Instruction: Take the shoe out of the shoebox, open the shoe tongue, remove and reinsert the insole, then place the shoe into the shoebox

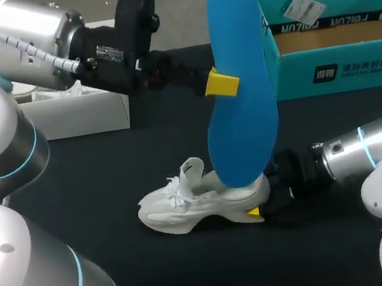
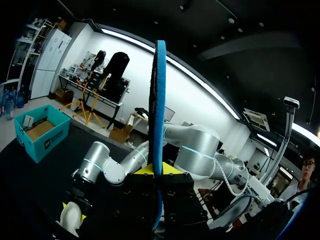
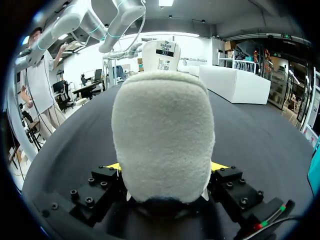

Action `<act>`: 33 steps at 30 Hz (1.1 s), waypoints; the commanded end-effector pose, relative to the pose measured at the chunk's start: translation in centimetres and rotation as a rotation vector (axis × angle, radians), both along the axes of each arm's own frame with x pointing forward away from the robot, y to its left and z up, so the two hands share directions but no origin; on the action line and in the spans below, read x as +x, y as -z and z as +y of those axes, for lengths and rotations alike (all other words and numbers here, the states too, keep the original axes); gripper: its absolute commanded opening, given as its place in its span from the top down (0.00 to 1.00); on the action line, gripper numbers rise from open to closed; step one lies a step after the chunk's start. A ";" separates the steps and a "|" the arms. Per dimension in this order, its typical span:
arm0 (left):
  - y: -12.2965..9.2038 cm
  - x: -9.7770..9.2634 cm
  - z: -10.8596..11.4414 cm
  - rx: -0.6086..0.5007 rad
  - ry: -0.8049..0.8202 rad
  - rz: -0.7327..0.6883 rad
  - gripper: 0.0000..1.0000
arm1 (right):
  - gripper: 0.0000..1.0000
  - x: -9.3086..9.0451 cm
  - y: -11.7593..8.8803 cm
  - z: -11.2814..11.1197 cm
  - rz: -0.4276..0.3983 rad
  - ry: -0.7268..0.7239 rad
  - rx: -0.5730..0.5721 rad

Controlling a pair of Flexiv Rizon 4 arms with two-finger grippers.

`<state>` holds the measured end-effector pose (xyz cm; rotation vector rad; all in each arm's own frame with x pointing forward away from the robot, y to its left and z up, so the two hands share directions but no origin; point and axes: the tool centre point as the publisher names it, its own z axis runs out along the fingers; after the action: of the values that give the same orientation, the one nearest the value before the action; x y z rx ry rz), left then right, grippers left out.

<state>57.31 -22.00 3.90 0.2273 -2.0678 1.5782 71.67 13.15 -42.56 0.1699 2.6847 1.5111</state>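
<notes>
Insole (image 1: 239, 79): blue, upright over the shoe (image 1: 185, 204), pinched by the left gripper (image 1: 224, 83).
Shoe: white, on the black table (image 1: 113, 196), heel clamped by the right gripper (image 1: 257, 210).
Step, judged: reinsertion. Feed the toe end in first and hold the heel steady.
Shoebox (image 1: 337, 69): teal, open, well behind the shoe.

Illegible white print on the shoebox (image 1: 295, 75) wall, illegible tag on the shoe tongue (image 3: 161, 54).

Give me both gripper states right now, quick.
Left gripper: closed on the blue insole, which it holds upright above the shoe.
Right gripper: closed on the heel of the white shoe, which sits on the table.
</notes>
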 end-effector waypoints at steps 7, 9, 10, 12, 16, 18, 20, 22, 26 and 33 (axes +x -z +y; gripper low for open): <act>0.2 -0.2 0.0 -0.001 -0.005 0.000 1.00 | 1.00 0.0 0.0 0.3 0.001 0.002 -0.008; 0.2 -0.2 0.0 -0.001 -0.005 0.000 1.00 | 1.00 0.0 0.0 0.3 0.001 0.002 -0.008; 0.2 -0.2 0.0 -0.001 -0.005 0.000 1.00 | 0.96 0.0 0.0 0.3 0.001 0.002 -0.008; 0.2 -0.2 0.0 -0.001 -0.005 0.000 1.00 | 0.80 0.0 0.0 0.3 0.001 0.002 -0.008; 0.2 -0.2 0.0 -0.001 -0.005 0.000 1.00 | 0.00 0.0 0.0 0.3 0.001 0.002 -0.008; 0.2 -0.2 0.0 -0.001 -0.005 0.000 1.00 | 0.00 0.0 0.0 0.3 0.001 0.002 -0.008; 0.2 -0.2 0.0 -0.001 -0.005 0.000 1.00 | 0.00 0.0 0.3 0.1 -0.004 0.007 0.013; 0.2 -0.2 0.0 -0.001 -0.005 0.000 1.00 | 0.00 0.1 0.5 -0.1 0.023 0.013 -0.003; 0.2 -0.2 0.0 -0.001 -0.005 0.000 1.00 | 0.00 0.4 0.5 -0.2 0.045 -0.006 -0.027; 0.2 -0.2 0.0 -0.001 -0.005 0.000 1.00 | 0.00 0.0 -0.3 -0.6 0.095 -0.011 -0.114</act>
<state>57.20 -21.93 3.84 0.2297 -2.0670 1.5812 71.57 12.59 -43.05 0.2202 2.7755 1.4766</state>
